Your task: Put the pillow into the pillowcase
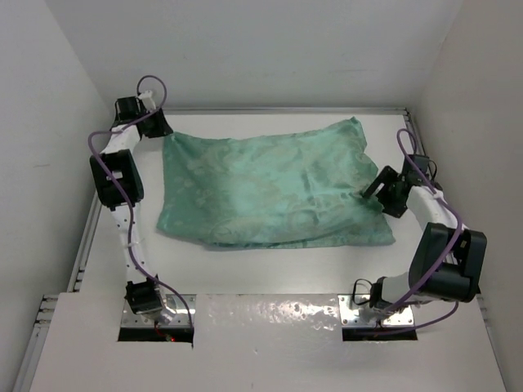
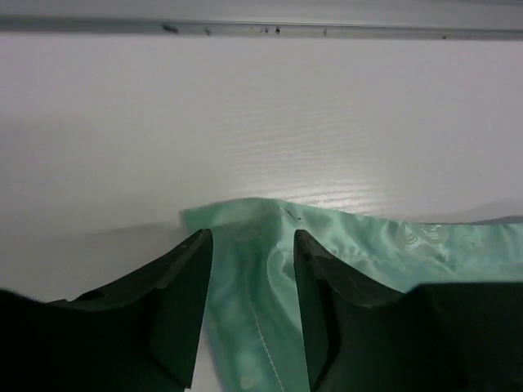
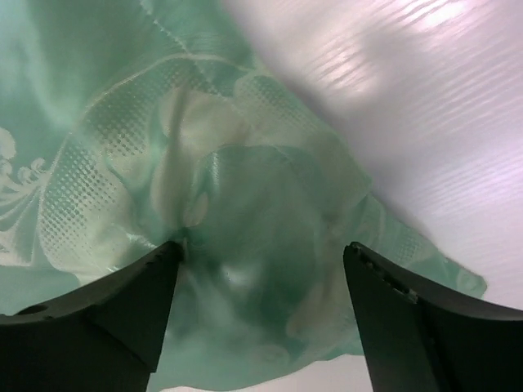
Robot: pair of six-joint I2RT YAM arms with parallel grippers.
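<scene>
While the sea-green pillowcase [image 1: 270,192] lies rumpled across the middle of the white table [image 1: 270,278], the left gripper [image 1: 165,129] sits at its upper-left corner. Its fingers [image 2: 184,302] are parted astride the cloth, not pinching it. At the case's right edge, the right gripper [image 1: 369,191] is let go, jaws wide over the fabric.

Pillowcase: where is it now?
Top view: the pillowcase lies centred, green face up, left claw at its far-left corner, right claw at its right edge.
</scene>
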